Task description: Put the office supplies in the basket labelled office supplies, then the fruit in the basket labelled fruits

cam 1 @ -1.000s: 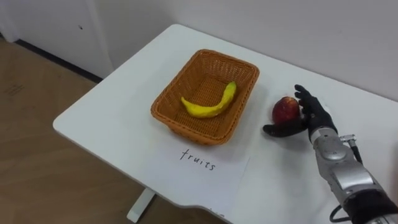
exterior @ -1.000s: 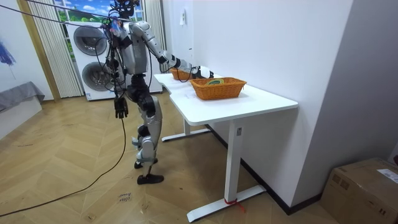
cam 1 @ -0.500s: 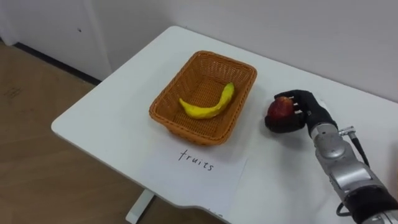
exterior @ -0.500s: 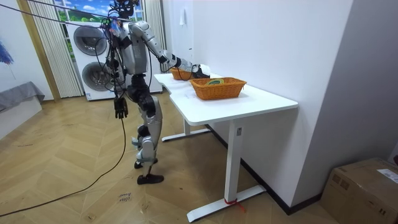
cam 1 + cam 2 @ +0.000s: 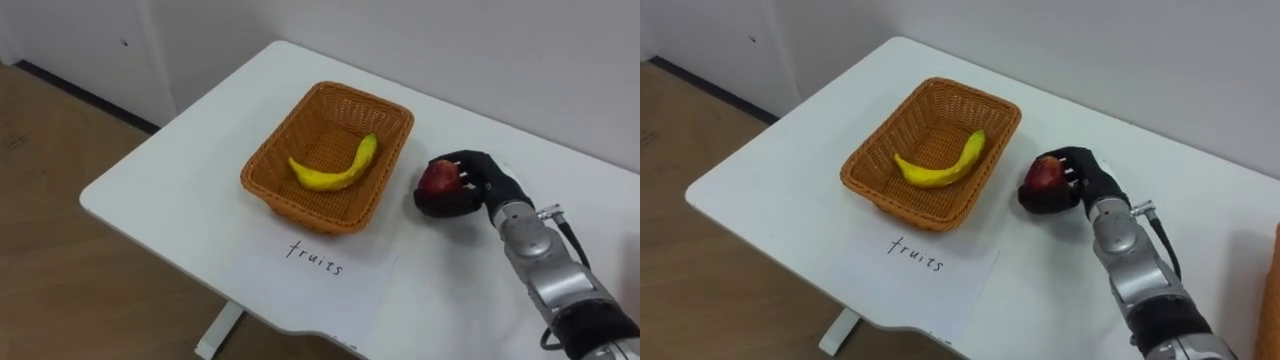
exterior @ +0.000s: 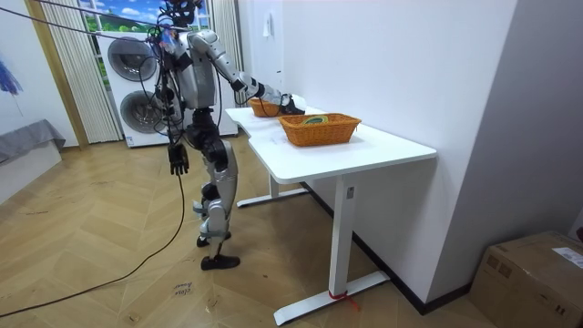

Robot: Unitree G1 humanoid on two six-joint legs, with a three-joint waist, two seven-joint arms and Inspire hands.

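- Table (image 5: 200,170): white top on a white frame. In the room view the robot stands at its end on the room view's left, with a white wall along the far side.
- Wicker basket (image 5: 285,135): rectangular, brown-orange, set on the table. One side faces the wall.
- Banana (image 5: 330,177): yellow, curved, lying on the floor of the wicker basket.
- Paper sheet (image 5: 330,285): white, with a handwritten word. It lies flat on the table just in front of the wicker basket, near the table's front edge.
- Apple (image 5: 438,178): red with a paler patch, just beside the right-hand wall of the wicker basket and outside it. It cannot be told whether it rests on the tabletop or is clear of it.
- Right hand (image 5: 487,185): black fingers on a silver forearm that reaches in from the lower right. The fingers curl over the top of the apple with the thumb below, so the apple is held in its grasp.
- Left hand (image 6: 178,160): hangs at the robot's side by the thigh, away from the table. Its fingers are open.
- Second basket (image 6: 319,130): wicker, the same colour, on the table nearer the room camera and well apart from the first.
- Washing machines (image 6: 132,91): two, stacked, behind the robot.
- Cardboard box (image 6: 533,273): on the floor at the room view's lower right.
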